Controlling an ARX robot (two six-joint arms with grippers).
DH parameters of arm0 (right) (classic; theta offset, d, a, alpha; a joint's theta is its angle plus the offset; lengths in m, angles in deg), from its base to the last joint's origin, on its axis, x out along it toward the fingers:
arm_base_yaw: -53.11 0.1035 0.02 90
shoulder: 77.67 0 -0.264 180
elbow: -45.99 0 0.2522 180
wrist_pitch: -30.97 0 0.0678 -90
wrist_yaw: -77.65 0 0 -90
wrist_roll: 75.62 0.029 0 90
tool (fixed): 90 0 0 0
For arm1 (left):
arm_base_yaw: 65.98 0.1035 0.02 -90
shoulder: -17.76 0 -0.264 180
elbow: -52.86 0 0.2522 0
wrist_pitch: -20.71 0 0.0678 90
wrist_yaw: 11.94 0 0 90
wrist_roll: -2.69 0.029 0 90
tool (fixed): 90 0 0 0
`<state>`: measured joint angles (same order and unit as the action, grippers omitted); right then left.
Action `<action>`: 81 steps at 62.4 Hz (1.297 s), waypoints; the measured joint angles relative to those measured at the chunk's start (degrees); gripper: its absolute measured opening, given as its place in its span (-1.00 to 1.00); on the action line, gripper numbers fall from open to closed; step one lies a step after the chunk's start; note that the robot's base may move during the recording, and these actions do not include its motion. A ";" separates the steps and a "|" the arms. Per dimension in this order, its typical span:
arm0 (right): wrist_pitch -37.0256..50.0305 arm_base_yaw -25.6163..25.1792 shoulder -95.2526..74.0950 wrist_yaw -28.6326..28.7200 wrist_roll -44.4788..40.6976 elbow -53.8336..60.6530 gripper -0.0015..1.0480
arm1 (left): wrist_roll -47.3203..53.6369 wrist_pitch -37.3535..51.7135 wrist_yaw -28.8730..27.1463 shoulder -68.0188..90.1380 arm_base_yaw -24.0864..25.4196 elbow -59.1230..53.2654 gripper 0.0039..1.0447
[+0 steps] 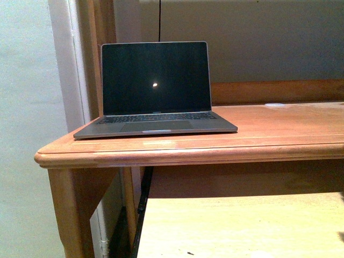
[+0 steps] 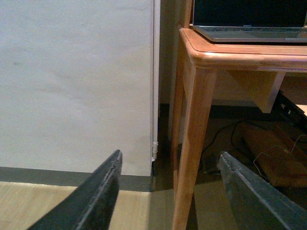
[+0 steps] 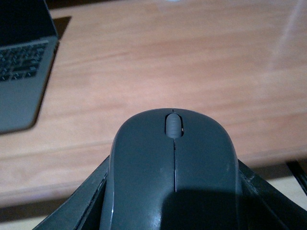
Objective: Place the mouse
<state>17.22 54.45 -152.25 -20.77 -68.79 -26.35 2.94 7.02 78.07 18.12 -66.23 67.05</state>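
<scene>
Mouse [image 3: 173, 177] sits clamped inside the right gripper [image 3: 172, 201], above the desk [image 3: 192, 72].

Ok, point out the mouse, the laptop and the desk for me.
mouse [image 3: 175, 165], right wrist view, top shell behind the scroll wheel.
laptop [image 1: 156, 78], front view, middle of the dark screen.
desk [image 1: 279, 126], front view, bare wooden top.

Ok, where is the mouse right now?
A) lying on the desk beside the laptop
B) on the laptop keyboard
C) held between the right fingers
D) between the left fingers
C: the right wrist view shows the mouse wedged between the right fingers, with the desk beyond; the left fingers hold nothing.
</scene>
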 joint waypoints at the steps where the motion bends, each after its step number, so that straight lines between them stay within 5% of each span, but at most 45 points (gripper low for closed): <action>1: 0.00 1.20 -1.57 -1.29 0.17 -1.77 0.11 | 0.00 0.00 0.00 0.00 0.00 -0.02 0.45; 11: 0.55 8.13 -15.67 -9.57 1.14 -15.39 0.11 | 0.02 0.00 0.00 0.00 0.00 0.00 0.89; 24: -2.51 10.60 -33.88 -18.29 0.42 -34.10 0.11 | 0.02 0.00 0.00 0.00 0.00 -0.02 0.86; 41: -1.18 12.35 -43.67 -22.91 -1.40 -40.72 0.11 | 0.02 0.00 0.00 0.00 0.00 -0.02 0.86; 44: -0.52 12.52 -44.00 -22.23 -2.05 -41.11 0.11 | 0.02 0.00 0.00 0.00 0.00 0.00 0.86; 60: 5.86 13.27 -43.85 -22.32 -3.87 -39.67 0.88 | 0.02 0.00 0.00 0.00 0.00 0.00 0.86; 70: 11.41 10.58 -36.54 -18.27 -3.26 -31.63 0.86 | 0.02 0.00 0.00 0.00 0.00 -0.02 0.86; 81: 17.20 2.75 -18.43 -6.71 -1.31 -15.28 0.86 | 0.02 0.00 0.00 0.00 0.00 -0.02 0.86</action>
<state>34.42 57.21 -170.68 -27.48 -70.10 -41.63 2.97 7.02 78.07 18.12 -66.23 67.02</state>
